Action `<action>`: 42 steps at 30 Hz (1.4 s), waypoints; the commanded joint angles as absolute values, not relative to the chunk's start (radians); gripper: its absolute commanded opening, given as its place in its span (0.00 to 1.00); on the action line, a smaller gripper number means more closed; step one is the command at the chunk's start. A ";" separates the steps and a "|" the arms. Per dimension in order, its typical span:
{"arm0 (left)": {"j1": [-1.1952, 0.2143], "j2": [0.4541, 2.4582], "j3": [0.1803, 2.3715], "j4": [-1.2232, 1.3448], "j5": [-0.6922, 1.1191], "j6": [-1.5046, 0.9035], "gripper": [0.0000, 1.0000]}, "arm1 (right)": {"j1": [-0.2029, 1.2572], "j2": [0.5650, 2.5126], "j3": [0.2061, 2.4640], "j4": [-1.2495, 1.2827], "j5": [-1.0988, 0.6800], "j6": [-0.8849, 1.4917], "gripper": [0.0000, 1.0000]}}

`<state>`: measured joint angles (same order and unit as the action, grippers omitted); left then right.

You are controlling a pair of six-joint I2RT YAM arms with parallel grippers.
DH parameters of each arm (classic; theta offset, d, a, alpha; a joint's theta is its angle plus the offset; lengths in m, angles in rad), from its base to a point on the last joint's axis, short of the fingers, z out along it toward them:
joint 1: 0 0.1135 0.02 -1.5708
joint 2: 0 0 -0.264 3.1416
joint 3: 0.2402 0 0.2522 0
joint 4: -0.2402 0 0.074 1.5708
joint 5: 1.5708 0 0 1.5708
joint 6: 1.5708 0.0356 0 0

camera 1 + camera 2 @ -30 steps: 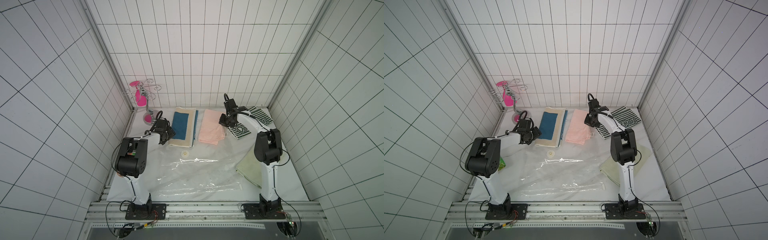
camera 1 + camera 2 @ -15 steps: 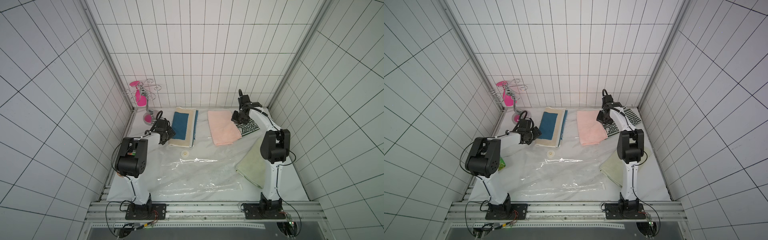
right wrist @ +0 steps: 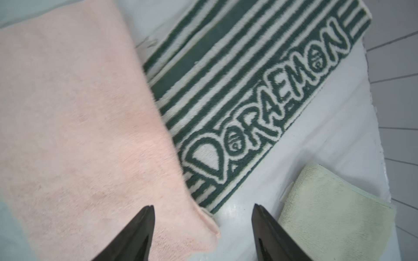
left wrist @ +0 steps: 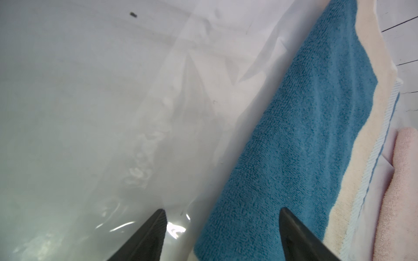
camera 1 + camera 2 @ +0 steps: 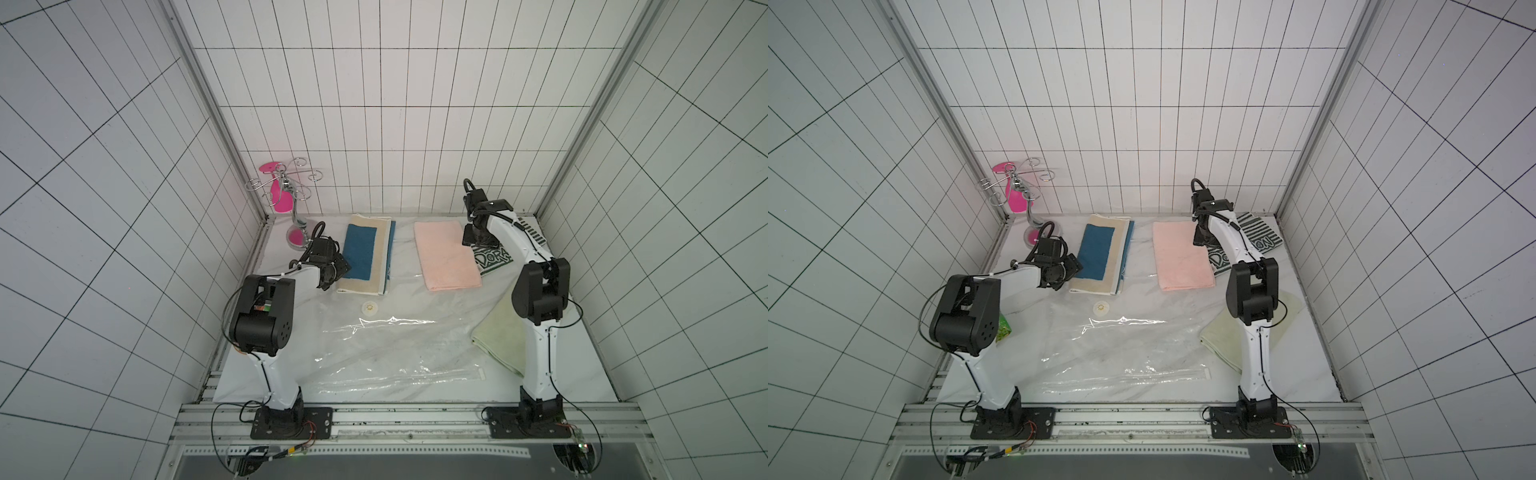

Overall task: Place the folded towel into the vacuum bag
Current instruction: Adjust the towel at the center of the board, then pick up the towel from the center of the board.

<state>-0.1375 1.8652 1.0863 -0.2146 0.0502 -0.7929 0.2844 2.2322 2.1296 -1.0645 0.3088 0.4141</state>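
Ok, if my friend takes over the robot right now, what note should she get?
Left claw: open, empty, at the edge of the blue-and-cream folded towel.
Right claw: open, empty, above a corner of the pink folded towel.
Clear crinkly plastic vacuum bag: spread flat across the table, zip edge towards the arm bases.
Done: pink towel lies flat at the far end, against the green-and-white striped towel.
Left: can't tell whether it's inside the bag; check, then slide it in.
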 commanded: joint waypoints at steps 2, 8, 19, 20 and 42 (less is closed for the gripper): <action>-0.141 1.843 1.095 -0.287 0.067 -0.815 0.80 | 0.412 2.334 2.244 -1.130 0.256 0.313 0.72; -0.148 1.833 1.090 -0.288 0.070 -0.812 0.80 | 0.461 2.507 2.442 -1.156 0.175 0.298 0.75; -0.145 1.838 1.091 -0.293 0.070 -0.808 0.80 | 0.436 2.661 2.500 -1.192 0.190 0.357 0.45; -0.143 1.838 1.091 -0.297 0.068 -0.810 0.80 | 0.429 2.651 2.491 -1.184 0.156 0.354 0.39; -0.141 1.822 1.119 -0.346 0.099 -0.836 0.79 | 0.118 2.112 2.544 -1.201 0.157 0.253 0.00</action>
<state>-0.1421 1.8450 1.0943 -0.3042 0.0734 -0.8135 0.1471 2.1334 2.5393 -1.1187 0.0887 0.2966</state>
